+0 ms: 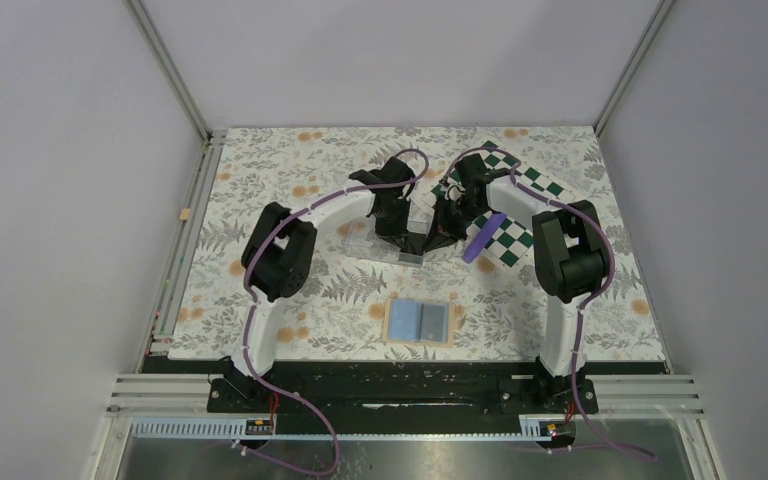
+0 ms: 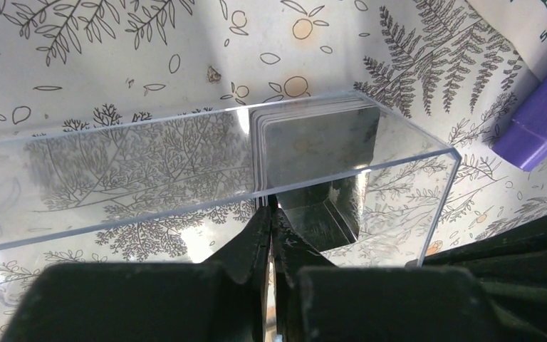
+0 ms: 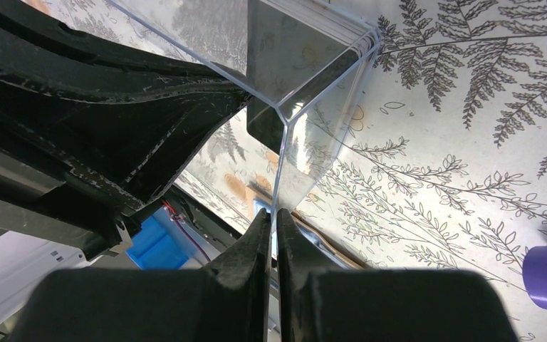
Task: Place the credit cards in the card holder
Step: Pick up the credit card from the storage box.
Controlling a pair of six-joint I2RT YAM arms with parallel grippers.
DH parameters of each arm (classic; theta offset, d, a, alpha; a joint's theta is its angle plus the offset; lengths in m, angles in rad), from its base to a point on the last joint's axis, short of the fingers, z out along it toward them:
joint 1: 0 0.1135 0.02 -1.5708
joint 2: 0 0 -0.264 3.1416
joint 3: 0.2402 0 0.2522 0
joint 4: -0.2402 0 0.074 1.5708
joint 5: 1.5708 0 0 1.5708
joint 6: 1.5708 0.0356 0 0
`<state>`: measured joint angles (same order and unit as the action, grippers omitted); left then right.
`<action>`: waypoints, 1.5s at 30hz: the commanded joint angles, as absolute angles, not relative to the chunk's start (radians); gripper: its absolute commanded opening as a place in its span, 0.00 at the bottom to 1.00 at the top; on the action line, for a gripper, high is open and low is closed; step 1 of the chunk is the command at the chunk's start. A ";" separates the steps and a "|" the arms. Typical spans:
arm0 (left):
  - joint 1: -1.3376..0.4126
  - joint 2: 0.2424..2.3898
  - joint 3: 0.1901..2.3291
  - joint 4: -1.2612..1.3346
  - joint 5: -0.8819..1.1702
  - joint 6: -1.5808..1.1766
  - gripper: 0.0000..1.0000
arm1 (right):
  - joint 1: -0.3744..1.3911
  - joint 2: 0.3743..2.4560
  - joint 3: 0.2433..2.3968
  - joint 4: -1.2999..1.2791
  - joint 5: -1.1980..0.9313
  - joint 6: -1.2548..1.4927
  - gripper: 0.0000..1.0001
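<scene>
Top external view: a leafy table (image 1: 260, 180) with both arms reaching out over it. The clear box (image 2: 114, 164) sits right at the fingertips of both hands. The right gripper (image 3: 274, 217) is pinched tight on the box's corner wall. The card holder (image 1: 419, 321) lies open, well nearer the robot than both hands. The left gripper (image 2: 271, 211) is squeezed on the credit cards (image 2: 320, 142) standing in the box.
</scene>
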<state>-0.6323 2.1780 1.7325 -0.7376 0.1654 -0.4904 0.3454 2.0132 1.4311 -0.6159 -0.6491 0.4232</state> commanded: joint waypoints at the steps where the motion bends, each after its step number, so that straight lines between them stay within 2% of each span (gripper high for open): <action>1: -0.648 2.094 1.722 -0.691 0.226 -0.504 0.03 | 0.354 2.041 1.416 -0.641 -0.635 0.400 0.08; 11: -0.656 2.080 1.706 -0.692 0.195 -0.501 0.07 | 0.355 2.041 1.413 -0.642 -0.635 0.400 0.08; 17: -0.656 2.098 1.720 -0.755 0.092 -0.502 0.34 | 0.354 2.041 1.413 -0.642 -0.637 0.399 0.08; 20: -0.656 2.123 1.731 -0.778 0.080 -0.497 0.36 | 0.355 2.041 1.413 -0.643 -0.637 0.400 0.08; 25: -0.656 2.167 1.738 -0.776 0.115 -0.500 0.31 | 0.355 2.043 1.411 -0.643 -0.639 0.399 0.08; 40: -0.671 2.165 1.758 -0.764 0.143 -0.500 0.02 | 0.354 2.044 1.410 -0.641 -0.638 0.399 0.08; 45: -0.679 2.159 1.775 -0.764 0.159 -0.501 0.01 | 0.355 2.043 1.409 -0.642 -0.639 0.400 0.08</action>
